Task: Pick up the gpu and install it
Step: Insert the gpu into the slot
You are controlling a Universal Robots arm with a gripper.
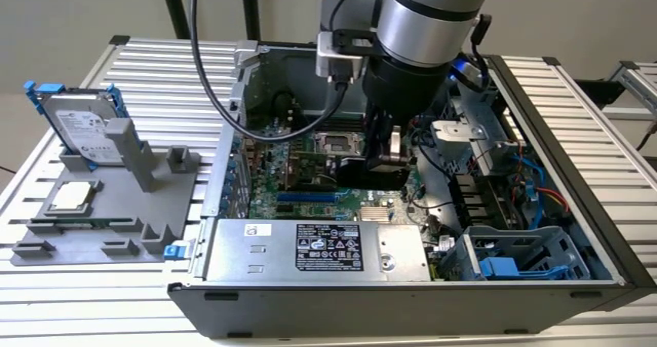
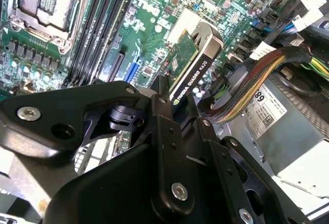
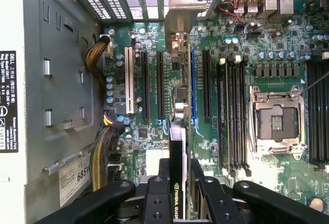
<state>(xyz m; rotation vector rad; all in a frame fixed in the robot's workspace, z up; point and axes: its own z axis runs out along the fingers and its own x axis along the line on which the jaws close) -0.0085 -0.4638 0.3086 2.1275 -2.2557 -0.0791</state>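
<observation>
Exterior view: gripper (image 1: 388, 161) deep inside open computer case (image 1: 575, 208) on counter (image 1: 154, 62), fingers visible below arm. Second wrist view: one gpu (image 2: 193, 70) pinched on edge above motherboard (image 2: 149, 23). First wrist view: gpu (image 3: 177, 178) clamped between two fingers (image 3: 154, 198), lower end cut off

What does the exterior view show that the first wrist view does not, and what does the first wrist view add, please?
The exterior view takes in the bench: the hard drive in its blue frame standing on the grey fixture at that view's left, the power supply along the case's near side, and the arm reaching into the case. The first wrist view looks along the motherboard's expansion slots, with bundled cables beside them. Both share the gpu held edge-on in the gripper over the motherboard, and the CPU socket.
</observation>
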